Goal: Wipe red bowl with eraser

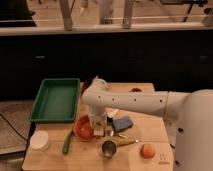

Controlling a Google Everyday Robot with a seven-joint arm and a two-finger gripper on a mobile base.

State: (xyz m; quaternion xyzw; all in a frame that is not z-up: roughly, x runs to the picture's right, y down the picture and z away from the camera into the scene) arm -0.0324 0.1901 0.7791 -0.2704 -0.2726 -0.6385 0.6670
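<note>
The red bowl (pixel 82 127) sits on the wooden table (pixel 150 127) near its front left, just right of the green tray's corner. My gripper (pixel 98 128) hangs down from the white arm (pixel 130 102) at the bowl's right rim, low over the table. A small whitish block, the eraser (pixel 99 132), shows at the gripper's tip against the bowl's right edge. The arm hides part of the bowl's right side.
A green tray (pixel 56 99) lies at the back left. A blue pad (pixel 122 123) lies right of the gripper. A metal cup (pixel 108 148) and a utensil (pixel 126 142) sit in front. A white cup (pixel 39 140), a green vegetable (pixel 67 142) and an orange fruit (pixel 147 150) lie near the front edge.
</note>
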